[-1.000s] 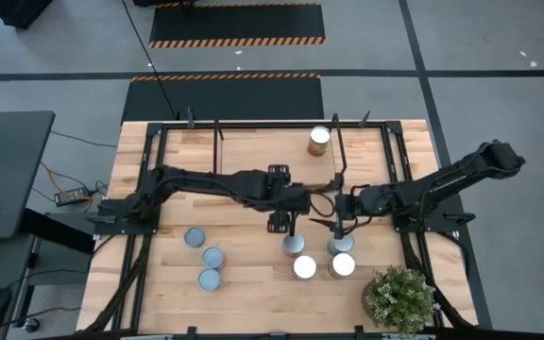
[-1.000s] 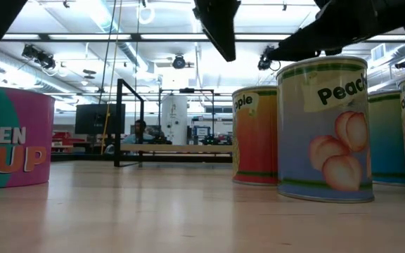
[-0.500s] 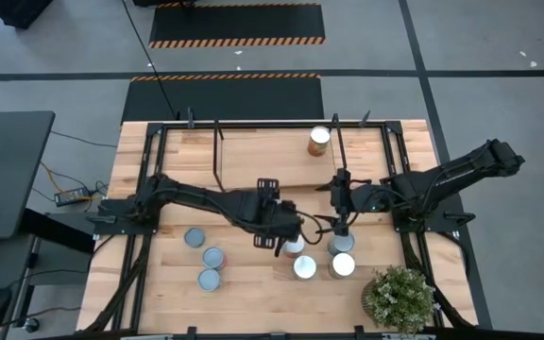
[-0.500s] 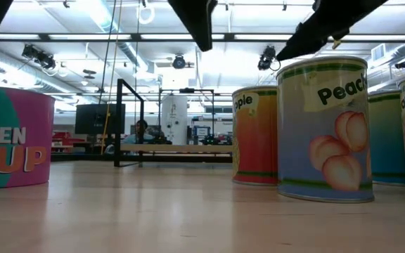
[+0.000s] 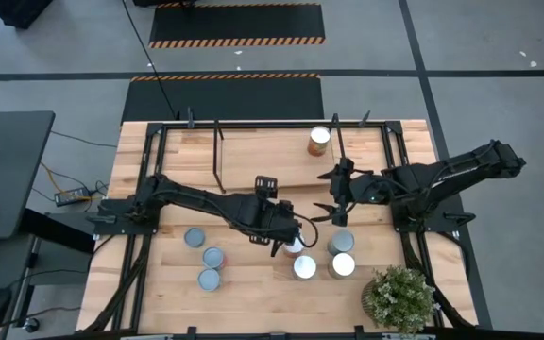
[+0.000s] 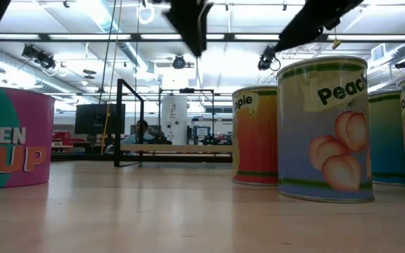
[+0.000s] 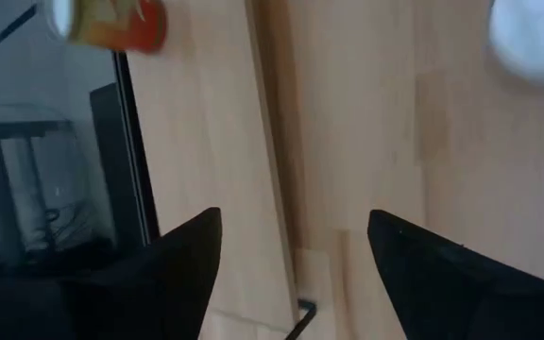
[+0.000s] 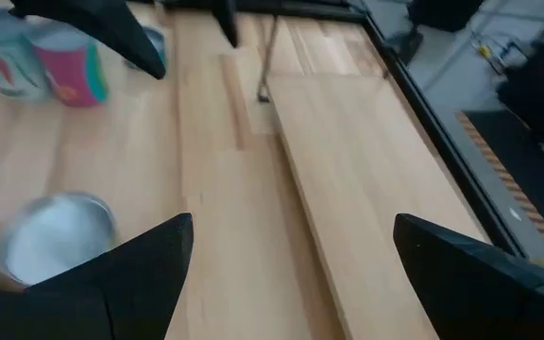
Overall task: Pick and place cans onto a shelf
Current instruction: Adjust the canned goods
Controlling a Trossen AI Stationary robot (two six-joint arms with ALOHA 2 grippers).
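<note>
Eight cans stand upright, long axes vertical, round tops facing up. Three sit in a cluster [image 5: 203,259] near the surface's [image 5: 253,293] front left. Four sit front centre-right: a can [image 5: 294,247] directly under the left gripper [image 5: 288,242], a white-topped can [image 5: 304,267] just in front of it, a grey-topped can [image 5: 341,242], and another white-topped can [image 5: 343,265] touching or nearly touching that one. The eighth can [image 5: 320,141] stands alone on the shelf [image 5: 263,151] at the rear, near its right end.

The left gripper's fingers hang well above the front centre-right can beneath them, spread, not yet clamped on it as far as the high view shows. The right gripper [image 5: 333,195] hangs released and empty over bare wood between the shelf and the front group.

Most of the shelf board is free. A potted plant [image 5: 399,297] occupies the front right corner.
</note>
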